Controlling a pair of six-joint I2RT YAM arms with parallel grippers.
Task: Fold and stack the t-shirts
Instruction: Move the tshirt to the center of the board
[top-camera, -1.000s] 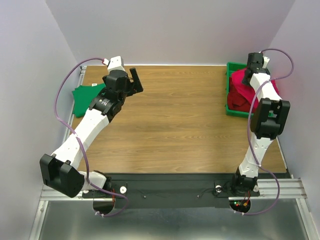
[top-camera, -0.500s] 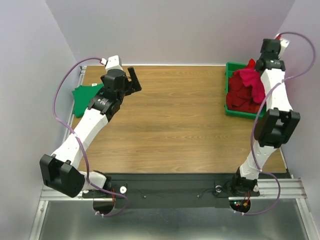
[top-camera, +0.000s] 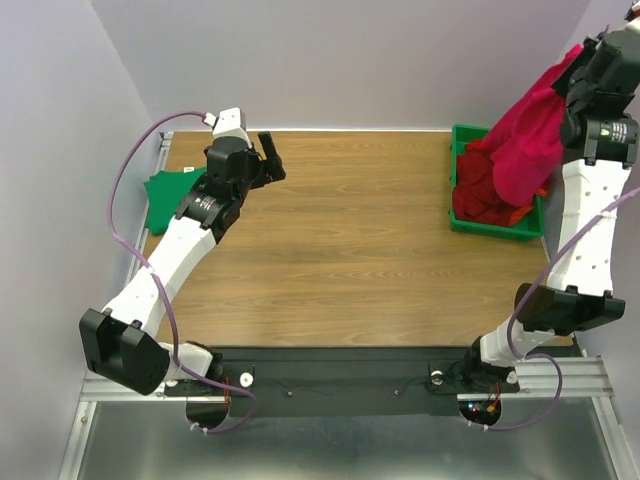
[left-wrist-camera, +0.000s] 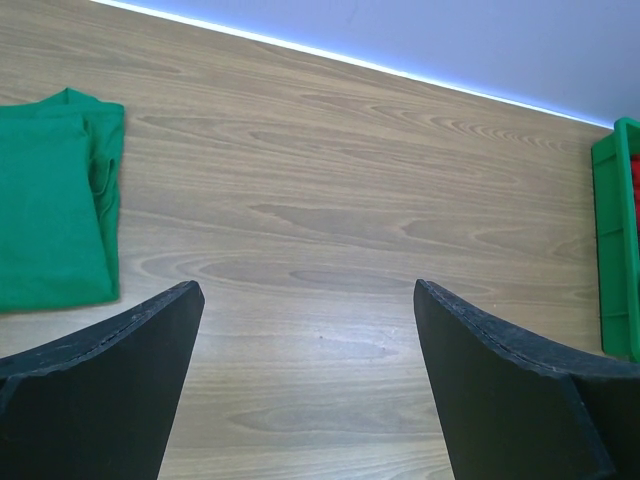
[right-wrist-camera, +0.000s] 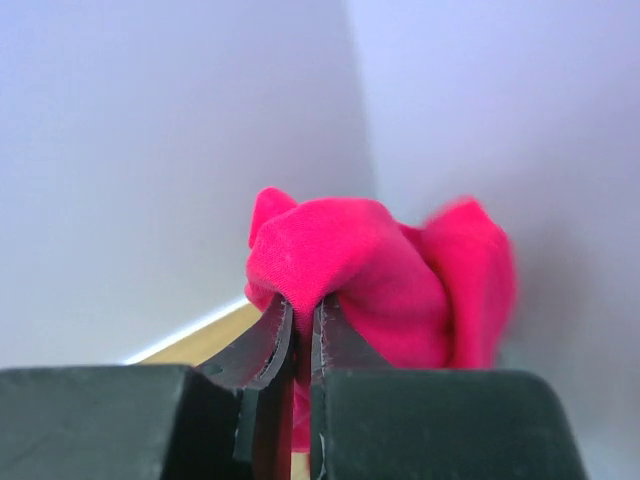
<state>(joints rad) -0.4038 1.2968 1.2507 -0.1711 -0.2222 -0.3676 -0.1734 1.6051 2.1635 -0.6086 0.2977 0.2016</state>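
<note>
Upper right in the top view, a green plastic tray (top-camera: 468, 130) sits on the wood-grain surface (top-camera: 350, 250), heaped with rumpled red shirts (top-camera: 478, 197). Above it hangs a soft pink shirt (top-camera: 530, 140), a bunched fold of it pinched between the almost closed right jaws. At the left edge lies a flat, folded green shirt (top-camera: 163, 195). Beside it, the left jaws stand wide apart, holding nothing.

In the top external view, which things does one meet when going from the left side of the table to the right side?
green t-shirt, folded flat → left tool, open over the wood → green tray → pink-red t-shirt, hanging above the tray
</note>
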